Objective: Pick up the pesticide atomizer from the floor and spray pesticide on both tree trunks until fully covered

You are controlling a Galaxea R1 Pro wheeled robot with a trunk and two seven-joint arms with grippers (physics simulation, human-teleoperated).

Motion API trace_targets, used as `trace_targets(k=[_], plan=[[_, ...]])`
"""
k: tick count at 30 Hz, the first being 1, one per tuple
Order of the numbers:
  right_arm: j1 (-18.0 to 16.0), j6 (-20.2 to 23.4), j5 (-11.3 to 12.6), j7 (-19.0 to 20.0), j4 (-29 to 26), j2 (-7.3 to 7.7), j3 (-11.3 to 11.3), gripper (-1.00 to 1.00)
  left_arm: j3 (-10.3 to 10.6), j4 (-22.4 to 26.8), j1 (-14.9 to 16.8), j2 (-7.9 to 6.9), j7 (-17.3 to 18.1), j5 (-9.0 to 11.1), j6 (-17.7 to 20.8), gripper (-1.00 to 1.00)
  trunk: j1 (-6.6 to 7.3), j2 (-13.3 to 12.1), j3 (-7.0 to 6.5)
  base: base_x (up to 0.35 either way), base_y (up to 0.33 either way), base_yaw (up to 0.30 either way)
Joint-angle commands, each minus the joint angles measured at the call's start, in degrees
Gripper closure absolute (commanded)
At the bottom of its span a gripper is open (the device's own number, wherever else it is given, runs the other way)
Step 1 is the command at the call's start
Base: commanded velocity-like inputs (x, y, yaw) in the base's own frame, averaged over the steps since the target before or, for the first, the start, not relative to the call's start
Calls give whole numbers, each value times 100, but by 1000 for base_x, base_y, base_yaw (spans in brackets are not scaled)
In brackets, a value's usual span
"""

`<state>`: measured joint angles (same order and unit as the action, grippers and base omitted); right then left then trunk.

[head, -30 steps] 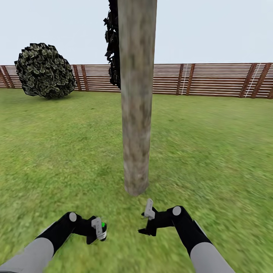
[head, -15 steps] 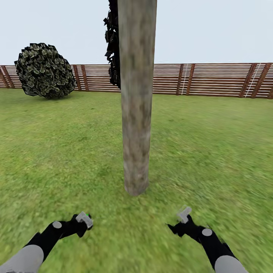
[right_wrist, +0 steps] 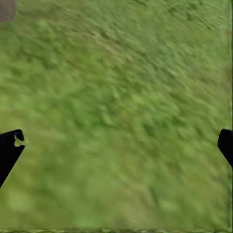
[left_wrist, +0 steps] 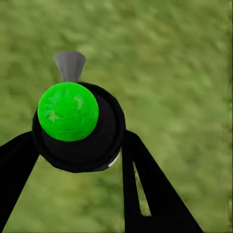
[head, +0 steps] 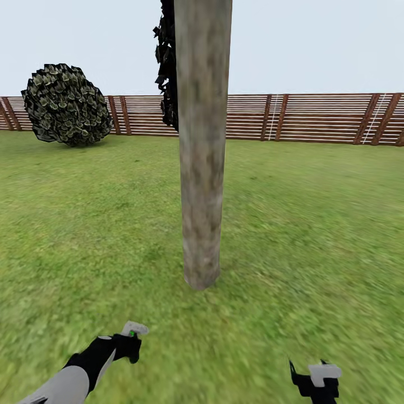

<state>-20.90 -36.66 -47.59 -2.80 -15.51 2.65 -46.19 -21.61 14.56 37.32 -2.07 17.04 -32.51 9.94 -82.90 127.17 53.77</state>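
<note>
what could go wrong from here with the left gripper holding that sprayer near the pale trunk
1. The left gripper is shut on the black atomizer with a green round cap, whose grey nozzle faces lawn in the left wrist view, so spray may miss the mottled pale beige-grey tree trunk.
2. The atomizer sits low near the grass, so upper bark may stay uncovered.
3. The open right gripper hangs near the ground and could scrape it.

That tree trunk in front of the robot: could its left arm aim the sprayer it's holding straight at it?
Probably yes. The left gripper grips the atomizer, and nothing but open lawn lies between it and the tree trunk ahead, though the nozzle's aim is unclear.
</note>
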Motion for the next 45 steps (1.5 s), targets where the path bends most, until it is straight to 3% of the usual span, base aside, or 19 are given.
trace_targets(k=[1,6,9,18,24,34,45], plan=[[26,-57,-60,-111,10,-13,-29,-100,-56,25,3,31,39,-34,49,100,1,2,5,0,0,0],[74,-95,-51,-914,73,-82,-23,-100,-79,70,15,85,37,1,212,100,1,2,5,156,-4,0],[77,-95,-54,-1047,185,-107,-22,-100,-80,73,26,109,33,3,267,100,1,2,5,280,-95,0],[78,-95,-49,-1106,248,-124,-22,-100,-81,103,94,271,16,6,496,100,1,2,5,172,-224,0],[78,-95,-49,-1109,249,-127,-22,-100,-63,582,39,517,-256,-26,546,100,1,2,5,225,-229,-19],[78,-95,-49,-1109,246,-125,-22,-100,-71,610,22,533,-298,6,547,100,1,2,5,285,-33,-253],[78,-95,-49,-1109,250,-133,-22,-100,-76,609,25,542,-298,8,544,100,1,2,5,-156,0,-235]])
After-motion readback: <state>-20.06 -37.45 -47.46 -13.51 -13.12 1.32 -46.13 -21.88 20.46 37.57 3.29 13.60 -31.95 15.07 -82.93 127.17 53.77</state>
